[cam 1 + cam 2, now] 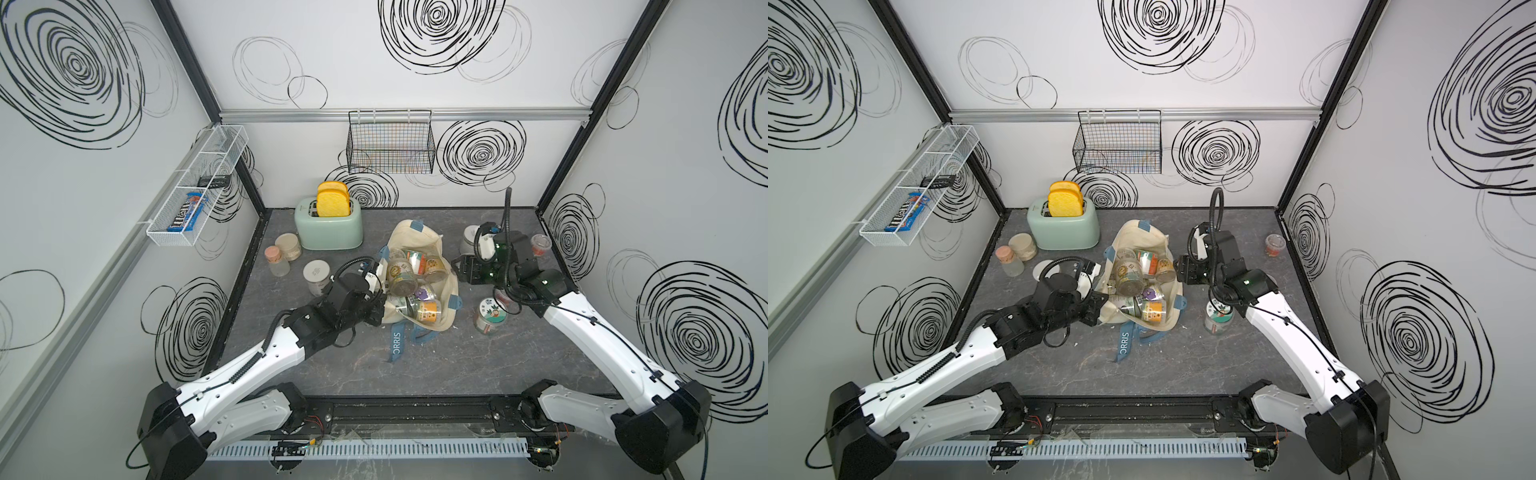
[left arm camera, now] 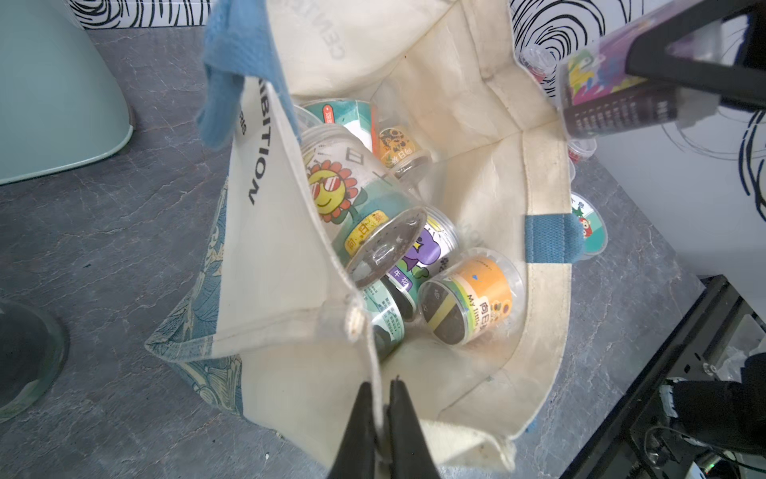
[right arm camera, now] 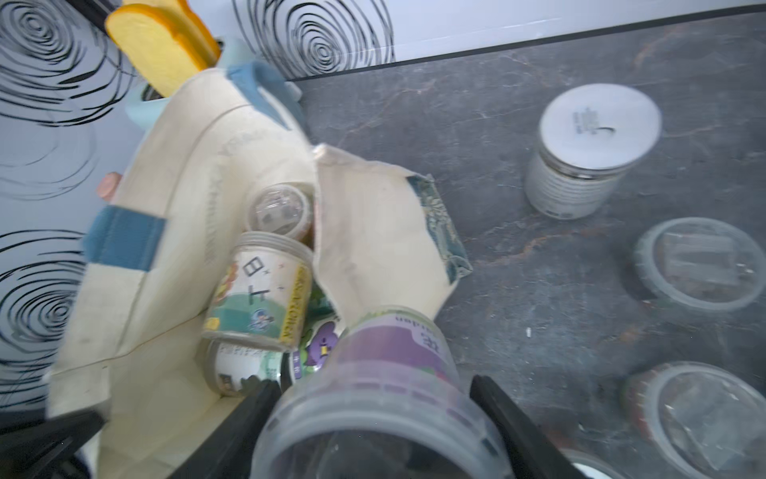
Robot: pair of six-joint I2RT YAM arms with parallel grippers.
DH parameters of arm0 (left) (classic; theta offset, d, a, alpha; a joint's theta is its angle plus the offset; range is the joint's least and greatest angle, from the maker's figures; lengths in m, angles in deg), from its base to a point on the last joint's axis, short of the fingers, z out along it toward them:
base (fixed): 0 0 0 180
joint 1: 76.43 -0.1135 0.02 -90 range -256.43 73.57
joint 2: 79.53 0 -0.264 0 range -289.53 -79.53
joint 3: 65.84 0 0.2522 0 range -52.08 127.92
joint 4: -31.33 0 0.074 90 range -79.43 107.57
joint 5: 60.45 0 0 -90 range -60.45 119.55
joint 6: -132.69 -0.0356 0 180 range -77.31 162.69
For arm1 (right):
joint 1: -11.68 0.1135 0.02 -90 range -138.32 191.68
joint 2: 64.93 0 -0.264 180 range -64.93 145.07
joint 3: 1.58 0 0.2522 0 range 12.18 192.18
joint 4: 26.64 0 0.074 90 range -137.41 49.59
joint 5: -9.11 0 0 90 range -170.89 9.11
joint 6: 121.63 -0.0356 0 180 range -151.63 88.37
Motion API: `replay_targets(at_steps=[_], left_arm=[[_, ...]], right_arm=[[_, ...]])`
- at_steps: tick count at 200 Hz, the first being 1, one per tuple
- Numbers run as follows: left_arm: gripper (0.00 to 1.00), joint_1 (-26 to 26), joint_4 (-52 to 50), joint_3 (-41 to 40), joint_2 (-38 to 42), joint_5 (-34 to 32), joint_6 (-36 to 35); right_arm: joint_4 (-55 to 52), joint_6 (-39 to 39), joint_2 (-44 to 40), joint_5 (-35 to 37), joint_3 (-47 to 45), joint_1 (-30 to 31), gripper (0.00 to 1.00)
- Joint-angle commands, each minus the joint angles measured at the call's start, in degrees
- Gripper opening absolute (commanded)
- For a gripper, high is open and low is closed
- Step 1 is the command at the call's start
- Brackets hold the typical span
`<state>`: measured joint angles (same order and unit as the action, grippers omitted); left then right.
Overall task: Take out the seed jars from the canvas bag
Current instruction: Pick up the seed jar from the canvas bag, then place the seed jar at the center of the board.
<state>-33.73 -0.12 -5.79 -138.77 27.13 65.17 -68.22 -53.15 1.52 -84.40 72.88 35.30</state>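
Gripping a purple jar (image 3: 393, 365) beside the bag (image 2: 476, 145), the right claw (image 3: 377, 414) is mid-removal; the left claw (image 2: 383, 410) pinches the bag's rim. Next: set it upright on bare counter (image 3: 539, 269).

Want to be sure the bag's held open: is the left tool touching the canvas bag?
Touching. The left wrist view shows the left tool shut on the canvas bag at its rim, with cloth pinched between both fingers.
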Motion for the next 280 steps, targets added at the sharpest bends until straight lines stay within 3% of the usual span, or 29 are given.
replay_targets(at_steps=[1, 46, 89, 131, 179, 221, 280], left_arm=[[0.0, -0.32, 2.77, 0.02, 1.25, 0.23, 0.81], [0.0, -0.27, 2.74, 0.34, 1.01, 0.3, 0.91], [0.0, -0.36, 2.84, 0.22, 0.91, 0.41, 1.01], [0.0, -0.42, 3.9, -0.4, 0.82, 0.57, 1.16], [0.0, -0.37, 4.0, -0.4, 0.49, 0.94, 1.39], [0.0, -0.43, 3.98, -0.84, 0.96, 0.89, 1.43], [0.0, -0.45, 4.3, -1.41, 1.45, 0.96, 1.65]], right_arm=[[0.67, 4.06, 3.18, 0.15, -1.99, -4.48, 0.73], [5.02, 6.06, 12.07, 0.16, -1.95, -11.4, 0.72], [0.85, 6.56, 23.28, 0.59, 4.07, -13.86, 0.72], [2.6, 7.72, 29.4, 3.29, 3.63, -14.13, 0.72], [3.44, 8.08, 32.69, 7.05, 3.78, -14.29, 0.75], [3.16, 8.07, 33.36, 6.46, 3.87, -14.56, 0.91], [-1.59, 6.85, 25.33, 2.99, 7.87, -14.6, 0.96]])
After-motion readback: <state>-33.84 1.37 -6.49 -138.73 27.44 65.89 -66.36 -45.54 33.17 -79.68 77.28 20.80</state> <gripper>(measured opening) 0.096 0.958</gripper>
